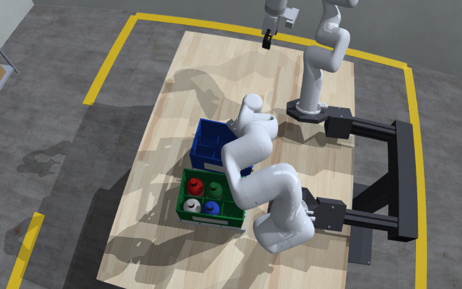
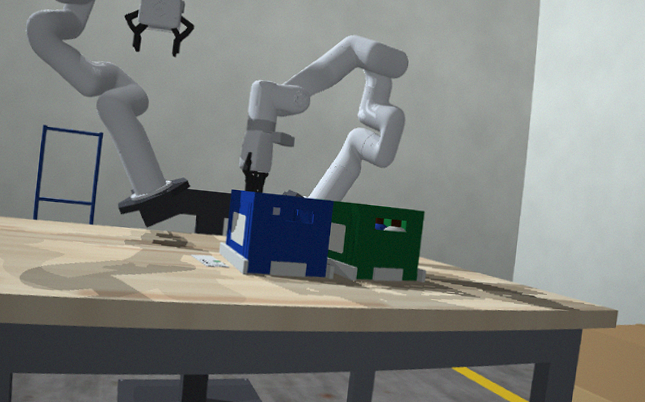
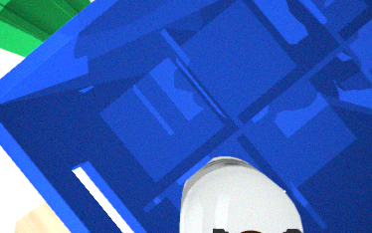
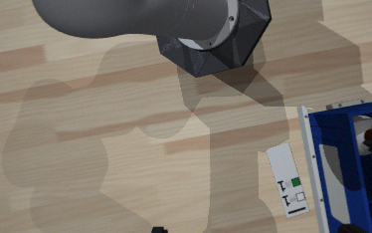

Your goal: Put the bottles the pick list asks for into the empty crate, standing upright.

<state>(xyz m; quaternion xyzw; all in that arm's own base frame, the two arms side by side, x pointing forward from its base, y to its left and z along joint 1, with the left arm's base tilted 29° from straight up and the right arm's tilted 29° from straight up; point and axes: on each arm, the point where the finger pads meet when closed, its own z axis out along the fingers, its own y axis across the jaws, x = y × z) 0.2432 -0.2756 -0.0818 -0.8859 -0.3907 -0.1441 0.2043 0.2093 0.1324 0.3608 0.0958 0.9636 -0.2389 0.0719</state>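
My left gripper [image 2: 253, 188] [image 3: 256, 231] is shut on a white bottle [image 3: 239, 196] [image 4: 364, 145], held by its brown cap, inside the blue crate [image 1: 197, 163] [image 2: 288, 245] [image 4: 323, 121]. Whether its base touches the crate floor is hidden. My right gripper [image 1: 266, 45] [image 2: 155, 51] is open and empty, high above the table. The pick list [image 2: 210, 261] [image 4: 282, 161] reads white 1, green 1. In the green crate [image 1: 234, 222] [image 2: 356, 258] stand a red bottle [image 1: 195, 187], a green bottle [image 1: 214, 191], another white bottle [image 1: 190, 206] and a blue bottle [image 1: 211, 208]. My left arm hides part of both crates.
The two crates stand side by side on the wooden table [image 1: 217, 51], both flat. Divider walls [image 3: 199, 90] split the blue crate into compartments, and those in view beside the held bottle are empty. My left arm reaches over the right part of the green crate in the top view.
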